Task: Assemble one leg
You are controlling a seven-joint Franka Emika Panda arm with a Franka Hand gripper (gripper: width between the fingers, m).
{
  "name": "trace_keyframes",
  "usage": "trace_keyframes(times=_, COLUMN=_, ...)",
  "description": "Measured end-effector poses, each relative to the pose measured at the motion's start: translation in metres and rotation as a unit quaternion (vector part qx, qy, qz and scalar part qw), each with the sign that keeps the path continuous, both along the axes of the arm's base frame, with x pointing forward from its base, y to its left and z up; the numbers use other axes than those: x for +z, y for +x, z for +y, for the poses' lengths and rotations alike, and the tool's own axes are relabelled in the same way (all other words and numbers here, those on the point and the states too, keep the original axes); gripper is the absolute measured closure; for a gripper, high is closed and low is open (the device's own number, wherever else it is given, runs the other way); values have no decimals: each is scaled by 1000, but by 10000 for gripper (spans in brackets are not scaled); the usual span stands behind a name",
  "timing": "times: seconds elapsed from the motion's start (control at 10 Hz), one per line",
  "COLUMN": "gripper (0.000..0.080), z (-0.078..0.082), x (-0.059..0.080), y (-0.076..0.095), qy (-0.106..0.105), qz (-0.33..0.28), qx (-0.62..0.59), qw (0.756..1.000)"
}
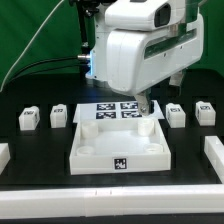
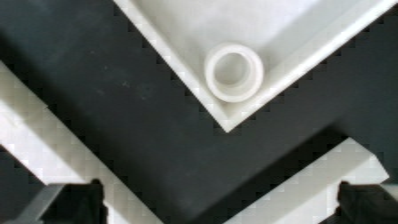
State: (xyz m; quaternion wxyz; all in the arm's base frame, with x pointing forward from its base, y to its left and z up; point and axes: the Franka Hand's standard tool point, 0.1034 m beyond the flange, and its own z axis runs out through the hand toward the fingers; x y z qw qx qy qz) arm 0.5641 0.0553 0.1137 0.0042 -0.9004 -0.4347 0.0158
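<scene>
Four small white legs with black-and-white tags stand in a row at the back: two at the exterior view's left (image 1: pixel 29 119) (image 1: pixel 59 116) and two at its right (image 1: pixel 176 115) (image 1: pixel 205 112). The large flat white tray-like piece (image 1: pixel 100 150) lies in the middle. My gripper (image 1: pixel 143 108) hangs by its near right corner, apart from every leg. In the wrist view the gripper (image 2: pixel 214 210) is open and empty, with dark fingertips (image 2: pixel 63 205) spread wide. Beyond them lies the tray's corner with a round socket (image 2: pixel 233 72). No leg shows in the wrist view.
The marker board (image 1: pixel 108 106) lies behind the tray, partly hidden by the arm. White raised rails lie at the exterior view's left edge (image 1: pixel 4 155) and right edge (image 1: pixel 213 153). The table top is black.
</scene>
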Motion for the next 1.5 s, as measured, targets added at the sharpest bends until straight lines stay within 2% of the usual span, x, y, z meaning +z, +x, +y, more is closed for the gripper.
trace_keyframes(times=1.2, gripper=150, z=-2, x=-2, y=-1, qy=0, qz=0, qx=8, qw=1000)
trace_keyframes(times=1.4, gripper=150, z=-24, x=-15, y=-26, qy=2, qz=4, qx=72, qw=997)
trace_keyframes(times=1.5, gripper=150, z=-29, x=-20, y=-37, qy=3, qz=6, qx=103, qw=995)
